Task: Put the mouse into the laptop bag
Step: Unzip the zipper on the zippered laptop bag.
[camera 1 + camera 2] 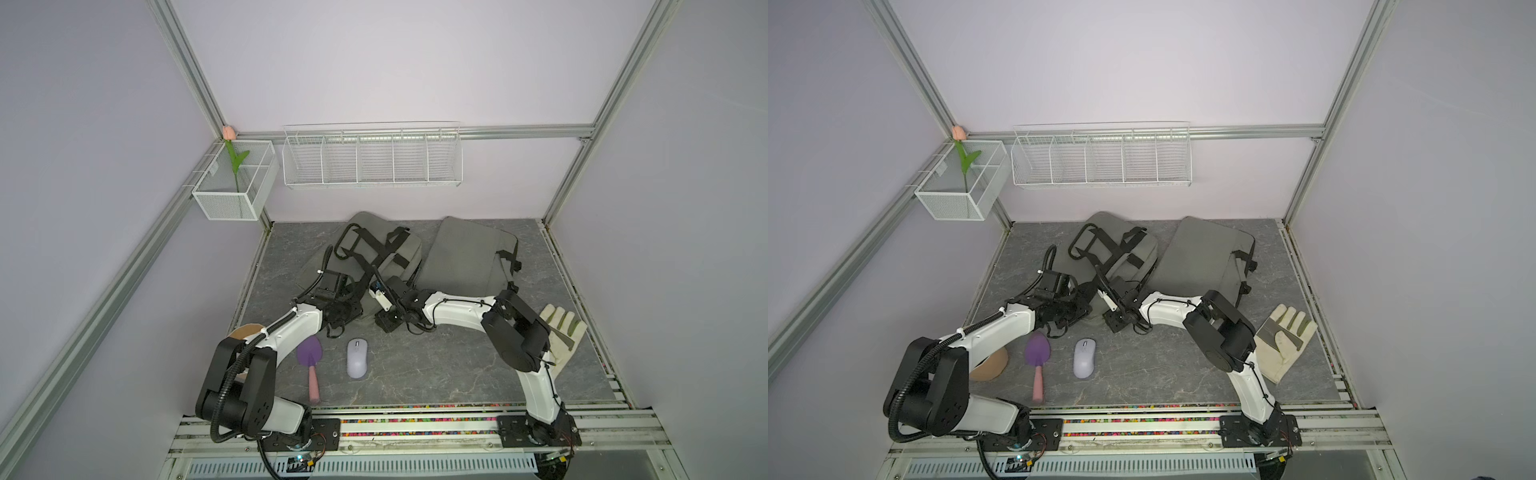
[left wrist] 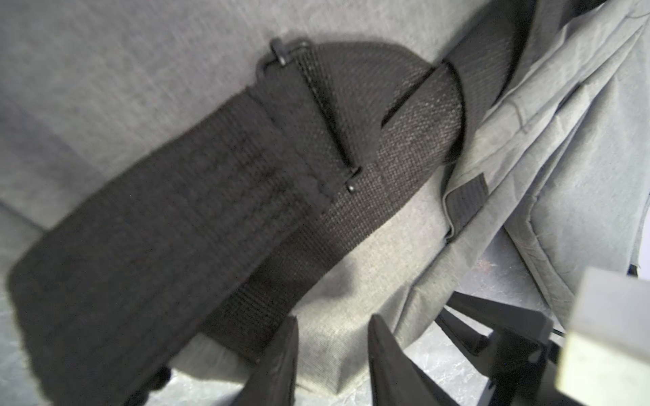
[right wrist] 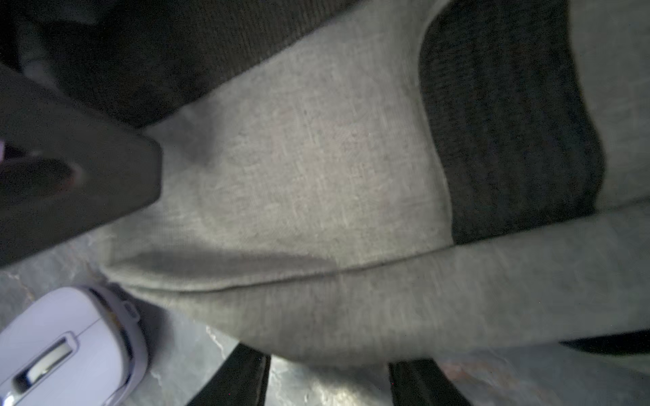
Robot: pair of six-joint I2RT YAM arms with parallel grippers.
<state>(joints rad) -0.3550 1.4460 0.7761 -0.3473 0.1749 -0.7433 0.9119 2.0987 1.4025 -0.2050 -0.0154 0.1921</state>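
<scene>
The pale lavender mouse [image 1: 357,357] [image 1: 1084,357] lies on the grey table, in front of both arms. In the right wrist view the mouse [image 3: 67,348] is off to one side. The grey laptop bag [image 1: 376,255] with black straps lies behind it. My left gripper [image 2: 334,337] [image 1: 353,301] is open, and the bag's [image 2: 351,281] near corner lies between its fingers. My right gripper [image 3: 332,381] [image 1: 382,307] is half open at the same edge of the bag [image 3: 299,175], with only table between its fingertips.
A second grey bag [image 1: 465,257] lies to the right of the first. A purple trowel [image 1: 311,361] lies left of the mouse and a tan round thing [image 1: 990,365] under the left arm. A white glove [image 1: 561,336] is at the right. Wire baskets [image 1: 372,160] hang on the back wall.
</scene>
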